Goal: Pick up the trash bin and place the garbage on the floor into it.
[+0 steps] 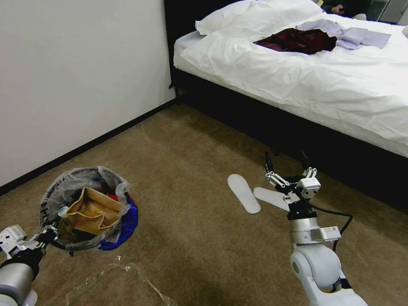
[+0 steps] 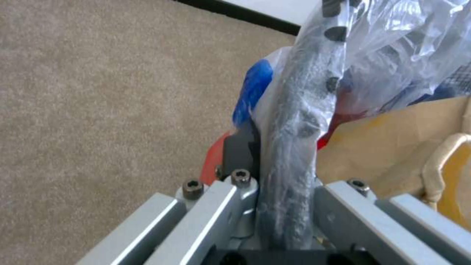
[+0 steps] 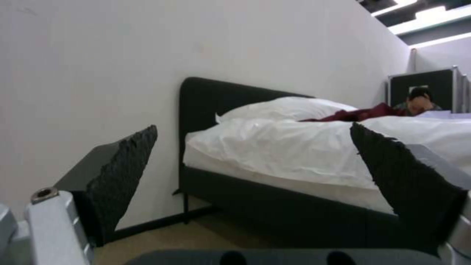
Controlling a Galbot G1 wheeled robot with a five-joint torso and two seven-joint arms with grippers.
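Head view: left claw (image 1: 50, 236) at near left, clamped on the near rim of the trash bin (image 1: 87, 208), w/ the bin at the arm's tip over the carpet (image 1: 191, 238). Bin has black rim, clear bag liner and a blue plastic edge (image 1: 129, 221) on its right side. Inside: a brown paper bag (image 1: 95, 210), something red behind it, a pale round bit at the left of the paper bag; can't tell what those are. Right claw (image 1: 288, 163) at centre-right, spread wide, nothing in it, pointing toward the bed (image 1: 297, 76). Just left of it and partly under its wrist lie two white slippers (image 1: 244, 193) on the carpet, near the bed's dark base. Bed has white bedding w/ a dark red cloth (image 1: 297, 40) and a pale lilac cloth (image 1: 357, 36) on top. White wall (image 1: 76, 76) w/ black skirting runs along the left. Some white specks and a clear film on the carpet near the bin, bottom centre.

Left wrist view: claw fingers (image 2: 343, 206) sit either side of the bin's black rim (image 2: 299, 129), pinching it through the liner. Blue and red plastic (image 2: 252, 88) outside the rim, brown paper bag (image 2: 392, 147) inside.

Right wrist view: two black ribbed pads (image 3: 123, 173) well apart, empty gap between; bed, dark headboard (image 3: 206, 99) and wall beyond.
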